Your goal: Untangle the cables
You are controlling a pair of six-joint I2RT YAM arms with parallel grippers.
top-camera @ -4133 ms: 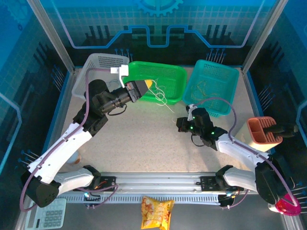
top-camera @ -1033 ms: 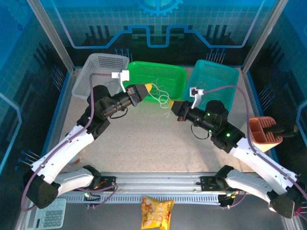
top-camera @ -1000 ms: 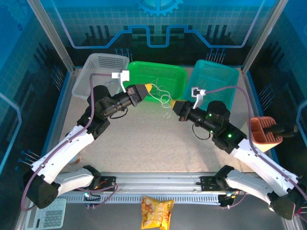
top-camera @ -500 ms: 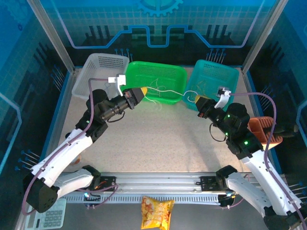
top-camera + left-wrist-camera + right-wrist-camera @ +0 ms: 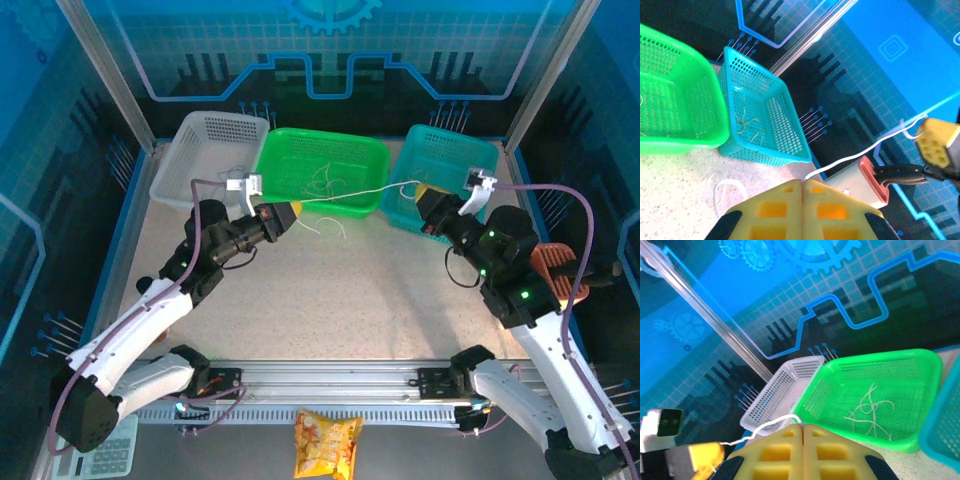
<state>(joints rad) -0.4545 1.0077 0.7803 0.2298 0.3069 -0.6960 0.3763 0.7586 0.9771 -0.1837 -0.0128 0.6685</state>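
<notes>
Cables (image 5: 325, 180) lie as a small curly clump in the green basket (image 5: 372, 152) at the worktop's far edge, and a few yellowish ones sit in the teal basket (image 5: 747, 125) beside it. One white strand (image 5: 352, 192) is lifted clear of them, stretched almost straight above the green basket's near rim. It is pinched in each end effector. The left end effector (image 5: 292, 210) is fully closed partway along the strand, just in front of the green basket's near-left corner. The right end effector (image 5: 425, 197) is likewise clamped on the strand, at the teal basket's near-left corner. A loose white tail hangs from the left end effector just in front of the green basket.

A second ago the two end effectors were close together before the green basket with the strand looped slack between them — they have since drawn apart and pulled it taut.
</notes>
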